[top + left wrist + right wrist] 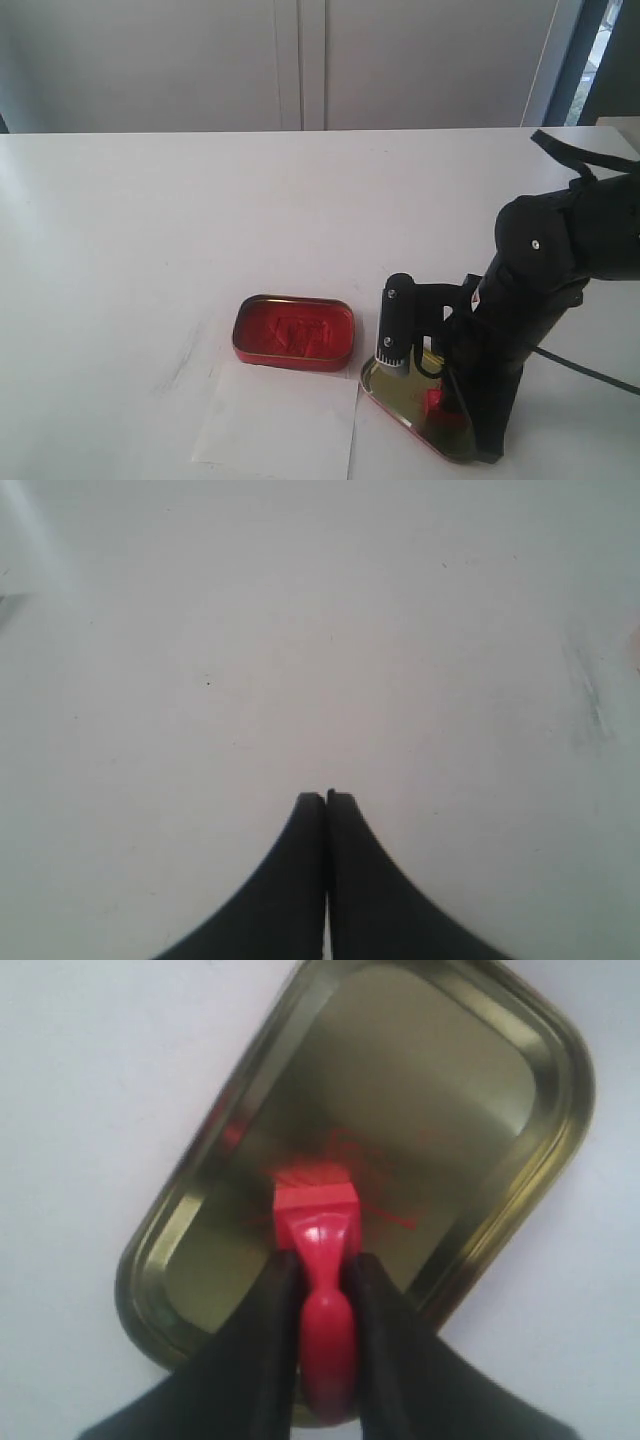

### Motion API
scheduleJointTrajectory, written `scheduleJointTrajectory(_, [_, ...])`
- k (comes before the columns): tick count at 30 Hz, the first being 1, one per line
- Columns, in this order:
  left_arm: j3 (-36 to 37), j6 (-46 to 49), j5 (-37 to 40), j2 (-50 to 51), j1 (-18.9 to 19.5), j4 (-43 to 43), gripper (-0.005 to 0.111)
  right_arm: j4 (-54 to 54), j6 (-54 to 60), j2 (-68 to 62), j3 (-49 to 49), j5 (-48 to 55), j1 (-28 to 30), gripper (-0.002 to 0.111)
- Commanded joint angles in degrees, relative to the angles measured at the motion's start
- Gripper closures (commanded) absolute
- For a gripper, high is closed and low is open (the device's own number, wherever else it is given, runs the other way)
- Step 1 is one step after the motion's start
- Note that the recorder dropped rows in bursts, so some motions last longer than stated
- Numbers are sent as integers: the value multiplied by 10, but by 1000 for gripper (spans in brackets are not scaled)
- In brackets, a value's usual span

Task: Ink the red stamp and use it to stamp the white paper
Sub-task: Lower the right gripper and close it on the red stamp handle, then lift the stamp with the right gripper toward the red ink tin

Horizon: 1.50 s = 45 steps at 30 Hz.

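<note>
Inside the gold lid point(450, 1090), near centre, red stamp point(318, 1222) between right fingers point(385, 1305)

The small red stamp point(316, 1205) stands base-down inside the gold tin lid point(545, 1130), handle clamped in the right gripper point(320, 1265). The white paper point(280, 425) lies flat just beside that lid.

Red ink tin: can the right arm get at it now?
Probably yes: the open red ink tin lies beside the gold tin lid where the right gripper holds the red plastic stamp, nothing between.
</note>
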<state>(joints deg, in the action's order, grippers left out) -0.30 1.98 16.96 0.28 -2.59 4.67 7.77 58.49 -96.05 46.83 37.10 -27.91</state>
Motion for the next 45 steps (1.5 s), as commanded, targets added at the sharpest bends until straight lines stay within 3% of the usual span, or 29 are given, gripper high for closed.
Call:
scheduleJointTrajectory(1, [3, -1, -3, -3, 1, 2, 107, 2, -9, 0, -2, 3, 0, 108])
scheduleJointTrajectory(18, [3, -1, -3, -3, 1, 2, 107, -1, -41, 58, 21, 38, 0, 108])
scheduleJointTrajectory(35, [3, -1, -3, -3, 1, 2, 107, 3, -128, 115, 24, -45, 0, 108])
scheduleJointTrajectory(45, [3, -1, -3, -3, 1, 2, 107, 3, -228, 85, 127, 5, 0, 108])
